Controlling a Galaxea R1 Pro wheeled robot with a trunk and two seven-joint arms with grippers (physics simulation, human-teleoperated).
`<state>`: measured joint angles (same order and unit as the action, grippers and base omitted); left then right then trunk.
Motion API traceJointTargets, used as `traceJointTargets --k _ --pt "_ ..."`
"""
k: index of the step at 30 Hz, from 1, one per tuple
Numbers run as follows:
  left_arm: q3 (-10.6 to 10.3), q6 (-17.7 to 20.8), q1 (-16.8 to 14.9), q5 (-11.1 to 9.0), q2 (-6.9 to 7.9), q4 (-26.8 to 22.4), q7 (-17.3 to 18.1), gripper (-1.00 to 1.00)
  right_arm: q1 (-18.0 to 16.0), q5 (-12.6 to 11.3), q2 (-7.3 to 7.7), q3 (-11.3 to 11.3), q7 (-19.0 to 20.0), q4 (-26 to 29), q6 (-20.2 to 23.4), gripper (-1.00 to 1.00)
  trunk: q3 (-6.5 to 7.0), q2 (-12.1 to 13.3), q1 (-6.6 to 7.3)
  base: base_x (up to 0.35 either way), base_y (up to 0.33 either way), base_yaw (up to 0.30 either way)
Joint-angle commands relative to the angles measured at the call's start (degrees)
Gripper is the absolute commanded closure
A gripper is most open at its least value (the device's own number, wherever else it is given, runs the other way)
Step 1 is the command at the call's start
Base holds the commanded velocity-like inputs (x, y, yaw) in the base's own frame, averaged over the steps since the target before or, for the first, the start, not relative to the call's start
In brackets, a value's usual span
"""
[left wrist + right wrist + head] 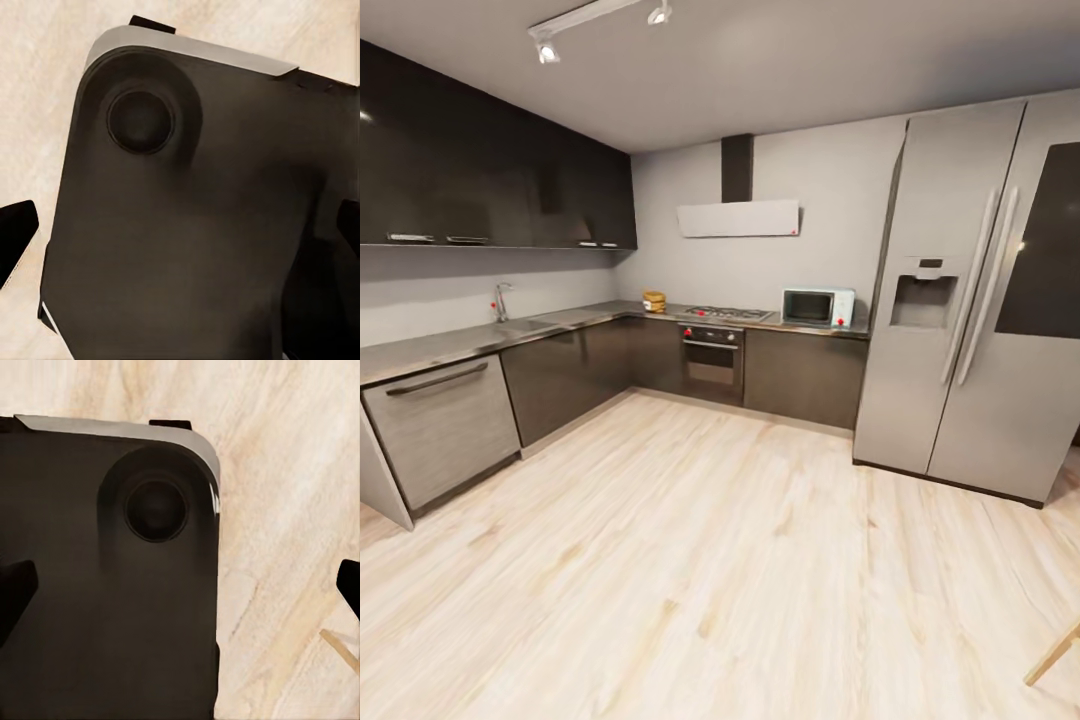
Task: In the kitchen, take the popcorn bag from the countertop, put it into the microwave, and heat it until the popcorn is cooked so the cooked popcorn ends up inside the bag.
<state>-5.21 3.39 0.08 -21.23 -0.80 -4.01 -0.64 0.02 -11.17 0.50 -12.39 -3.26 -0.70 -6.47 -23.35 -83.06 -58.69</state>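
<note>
Measured from the grated steel gas hob (727, 313): the small tan-brown paper popcorn bag (654, 301) stands on the glossy grey countertop (480, 339) just left of it, near the corner, and the boxy mint-white microwave (818, 307) sits just right of it, door closed. Both lie well across the pale wood floor (690, 560) from the robot.

The sack looks light, soft and crushable — best pinched gently at its rolled rim.

Left gripper (180, 232) and right gripper (180, 585) — dark fingertips spread wide apart, nothing between them, pointing down over the robot's dark base (195, 225).
</note>
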Motion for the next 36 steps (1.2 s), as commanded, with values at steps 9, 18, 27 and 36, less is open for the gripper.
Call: traceJointTargets --k 9,18,27,36 --pt "-0.51 -1.26 0.01 -0.59 -0.13 -0.14 -1.23 -1.00 -0.02 -0.36 0.20 -0.92 0.30 -0.09 -0.64 -1.00 -0.05 -0.02 -0.04 0.325 0.018 0.000" --pt "-0.59 -3.48 0.01 -0.74 -0.16 -0.12 -4.28 -1.00 -0.02 -0.32 0.20 -0.97 0.31 -0.09 -0.74 -1.00 -0.05 -0.02 -0.04 0.325 0.000 0.000" --pt "-0.59 -3.48 0.01 -0.74 -0.16 -0.11 -4.29 -1.00 -0.02 0.00 0.20 -0.81 0.28 -0.09 -0.91 -1.00 -0.05 -0.02 -0.04 0.325 0.000 0.000" --pt "-0.59 -3.12 0.01 -0.74 -0.09 -0.06 -4.29 -1.00 -0.02 0.01 0.14 -0.70 0.28 -0.09 -0.91 -1.00 -0.05 -0.02 -0.04 0.325 0.064 0.000"
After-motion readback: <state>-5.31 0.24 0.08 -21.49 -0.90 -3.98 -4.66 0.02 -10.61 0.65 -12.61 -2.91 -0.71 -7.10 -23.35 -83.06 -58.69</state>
